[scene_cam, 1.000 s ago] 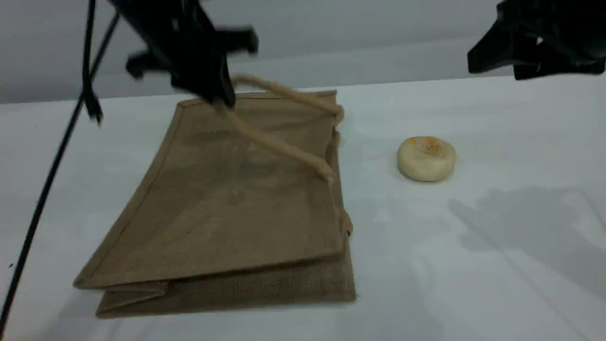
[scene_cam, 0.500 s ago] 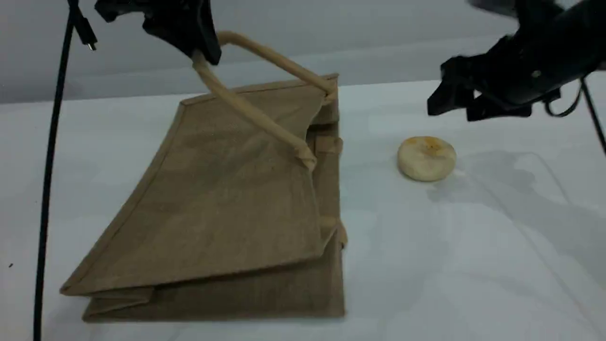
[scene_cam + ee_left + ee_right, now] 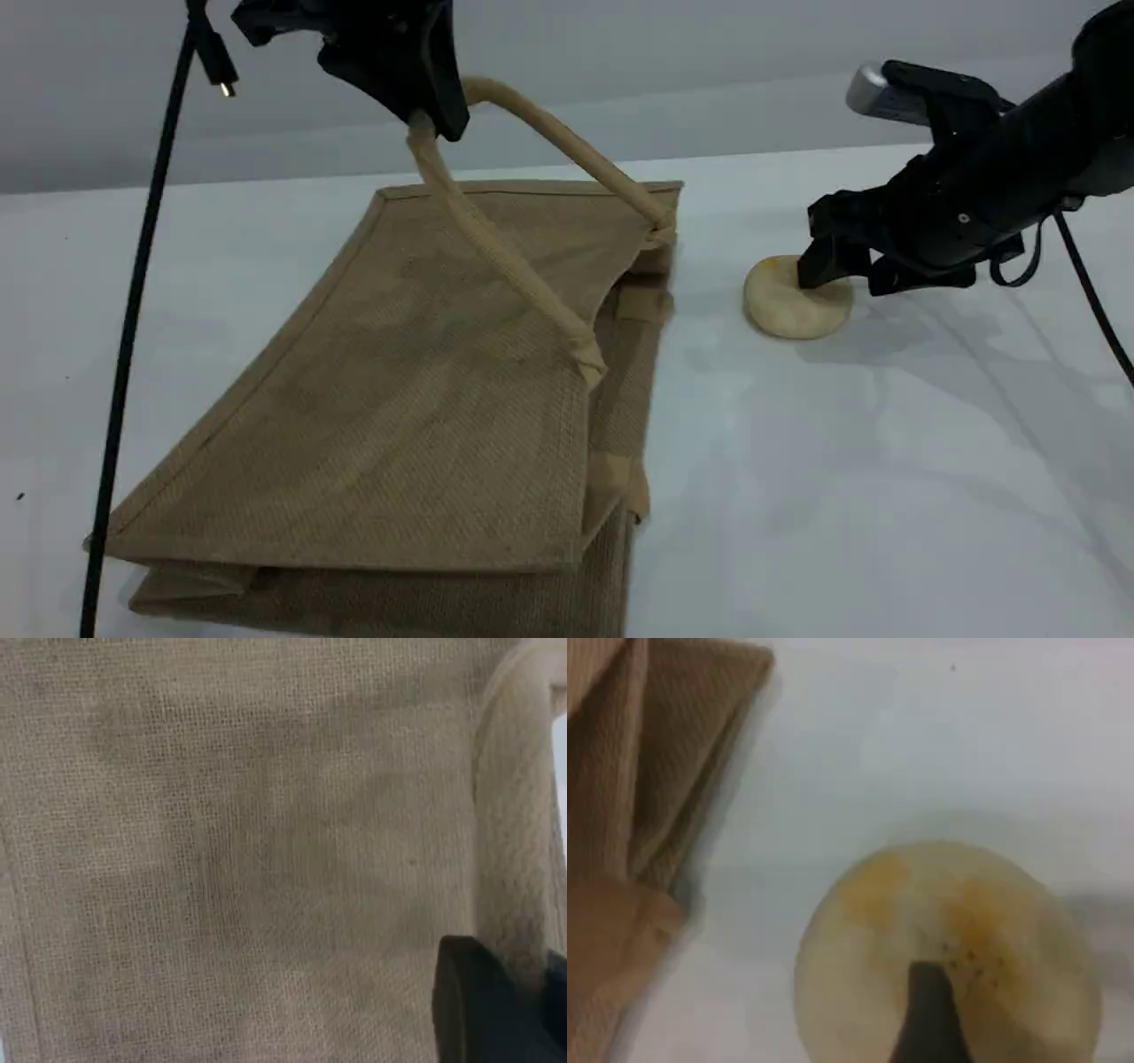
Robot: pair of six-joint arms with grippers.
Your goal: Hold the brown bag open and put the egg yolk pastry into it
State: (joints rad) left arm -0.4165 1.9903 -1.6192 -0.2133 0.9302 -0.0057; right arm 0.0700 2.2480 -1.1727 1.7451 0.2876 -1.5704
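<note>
The brown bag (image 3: 399, 381) lies on its side on the white table, its mouth facing right. My left gripper (image 3: 434, 120) is shut on the bag's upper beige handle (image 3: 496, 239) and holds it up, so the upper side lifts off the lower one. The left wrist view is filled by the bag's weave (image 3: 230, 842), with the handle (image 3: 514, 859) at its right. The egg yolk pastry (image 3: 781, 310) sits on the table right of the bag. My right gripper (image 3: 846, 275) stands open over its right part, one finger over its top. In the right wrist view a fingertip (image 3: 926, 1010) overlaps the pastry (image 3: 992, 930).
A black cable (image 3: 133, 301) hangs down the left side, in front of the bag's left corner. The bag's folded edge (image 3: 647, 771) shows at the left of the right wrist view. White table (image 3: 886, 487) stretches in front of the pastry.
My left gripper has lifted the handle and shifted right, parting the bag's mouth. The right arm has come down from the top right to the pastry.
</note>
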